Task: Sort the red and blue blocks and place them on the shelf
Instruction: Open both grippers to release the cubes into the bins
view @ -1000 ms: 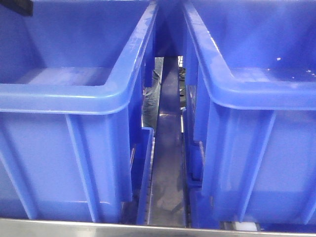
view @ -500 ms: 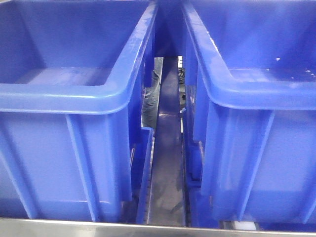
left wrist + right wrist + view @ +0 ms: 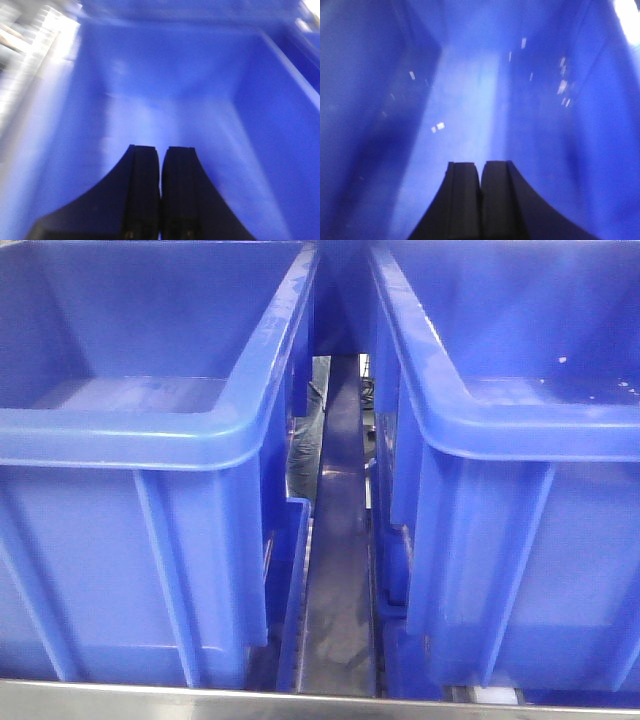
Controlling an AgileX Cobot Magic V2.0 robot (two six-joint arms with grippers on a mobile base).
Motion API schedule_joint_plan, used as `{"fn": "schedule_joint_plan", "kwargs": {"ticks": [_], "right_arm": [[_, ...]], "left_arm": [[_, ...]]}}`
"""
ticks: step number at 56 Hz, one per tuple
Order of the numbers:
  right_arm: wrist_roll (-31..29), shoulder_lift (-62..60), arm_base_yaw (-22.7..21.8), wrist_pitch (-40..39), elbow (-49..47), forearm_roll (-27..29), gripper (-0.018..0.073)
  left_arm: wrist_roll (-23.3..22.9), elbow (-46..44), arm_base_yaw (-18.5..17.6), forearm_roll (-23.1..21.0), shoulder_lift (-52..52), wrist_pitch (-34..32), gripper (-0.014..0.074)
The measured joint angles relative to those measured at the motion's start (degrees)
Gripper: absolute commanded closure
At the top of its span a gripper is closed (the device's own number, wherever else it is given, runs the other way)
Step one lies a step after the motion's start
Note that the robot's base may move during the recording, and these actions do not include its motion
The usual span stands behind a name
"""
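Front-facing view: two large blue crates, left crate [image 3: 150, 490] and right crate [image 3: 520, 490], filling the frame, standing side by side on the shelf [image 3: 200, 698], its steel ledge running along the bottom edge. Between them a narrow dark gap [image 3: 338, 600] down the centre. Neither arm in this view. No red or blue block anywhere; left crate's visible floor bare.

Left wrist view, blurred: left end effector [image 3: 161, 152] at lower centre, black fingers pressed together with only a hairline slit, nothing between them. Beyond, the inside of a blue crate [image 3: 165, 85], floor and walls bare. Bright blurred clutter at upper left, outside the crate rim.

Right wrist view, also soft: right end effector [image 3: 480, 167] at lower centre, fingers likewise closed on nothing. Ahead, another blue crate interior [image 3: 470, 100], with small white specks on floor and walls, too small to identify. No block here either.

Whereabouts of the blocks: not shown in any view, so sorting progress cannot be judged.

Risks from here, as a judgement: both arms apparently low inside or above crates, so a sideways move could knock fingers against a crate wall or rim and shift a crate on the ledge. With blue cube against blue plastic, easy to overlook or misgrasp.
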Motion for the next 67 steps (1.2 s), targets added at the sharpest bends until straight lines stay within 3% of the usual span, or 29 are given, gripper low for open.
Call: {"fn": "schedule_joint_plan", "kwargs": {"ticks": [18,26,67], "right_arm": [[-0.15,-16.85,0.00,3.34,1.92,0.00,0.0503],[-0.15,-21.52,0.00,4.02,2.02,0.00,0.0503],[-0.28,-22.85,-0.24,3.73,3.24,-0.85,0.0503]], "left_arm": [[-0.12,1.27,1.58,-0.10,-13.63,8.84,0.0510],[-0.12,1.27,1.58,-0.10,-17.41,9.75,0.0511],[-0.12,1.27,1.58,-0.10,-18.11,9.92,0.0517]]}}
